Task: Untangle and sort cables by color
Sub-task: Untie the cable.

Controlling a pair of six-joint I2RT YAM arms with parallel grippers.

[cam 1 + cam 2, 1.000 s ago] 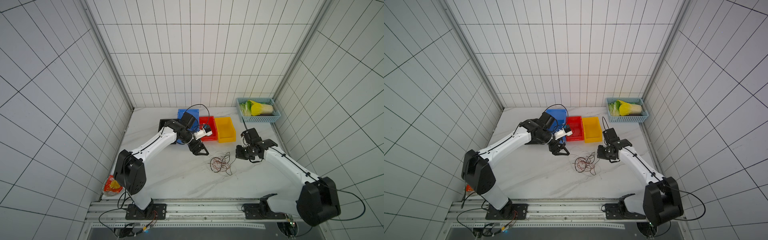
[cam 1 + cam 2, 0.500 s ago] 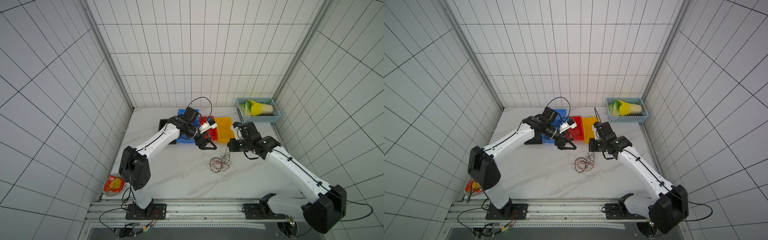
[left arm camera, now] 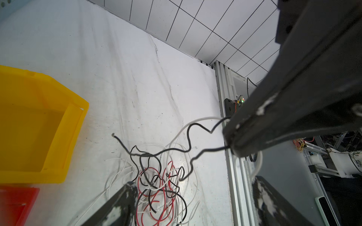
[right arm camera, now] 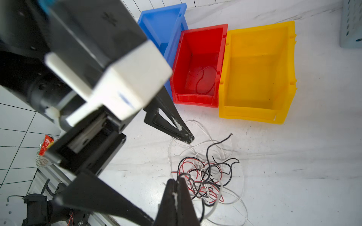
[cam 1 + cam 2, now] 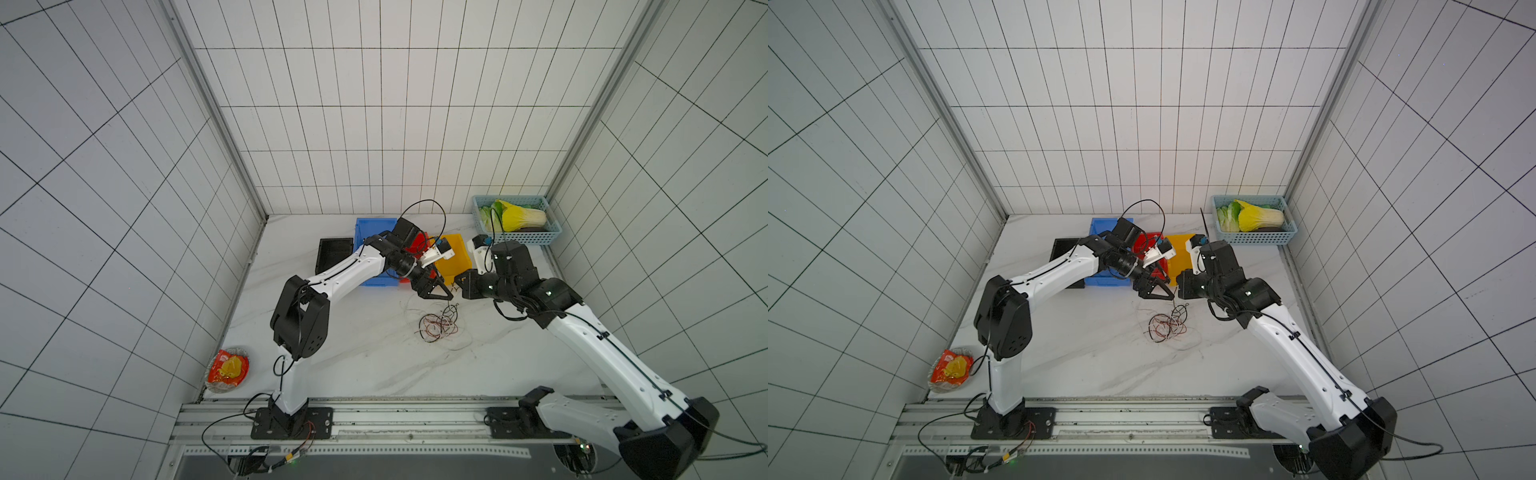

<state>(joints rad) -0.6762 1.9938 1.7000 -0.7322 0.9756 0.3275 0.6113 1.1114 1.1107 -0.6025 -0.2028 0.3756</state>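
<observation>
- Untangling step in hand, by the look of it: pinching a black strand (image 3: 188, 137) and, apparently, a white strand (image 3: 195, 121) in the right gripper (image 3: 229, 138), jaws pressed together, raised a little above the heap.
- Holding the left gripper (image 5: 435, 296) over the far side of the heap, jaws spread wide, gripping nothing.
- Placing the cables (image 5: 438, 326): one loose heap on the table, roughly midway between the left and right edges, slightly nearer the near edge, just in front of the red bin (image 4: 195, 100) and yellow bin (image 4: 252, 112).
- Next, probably: lower the spread jaws onto one strand near the pinch, close, then draw the two grips apart. Calls for a slow, steady pull, to avoid dragging the whole heap along.
- Counted along the far edge: four containers in a row, namely black tray (image 5: 334, 253), blue bin (image 4: 162, 21), red bin, yellow bin.
- Counted in the red bin: one thin wire loop (image 4: 197, 83). Nothing seen in the yellow bin.
- Counted in the heap: three colours, black, red and white, with no blue seen. Too interlaced for a strand count.
- Counted besides: one basket (image 5: 517, 239) with a cabbage (image 5: 519, 218) at the far right corner, and one bowl (image 5: 216, 384) with a packet (image 5: 227, 368) at the near left corner.
</observation>
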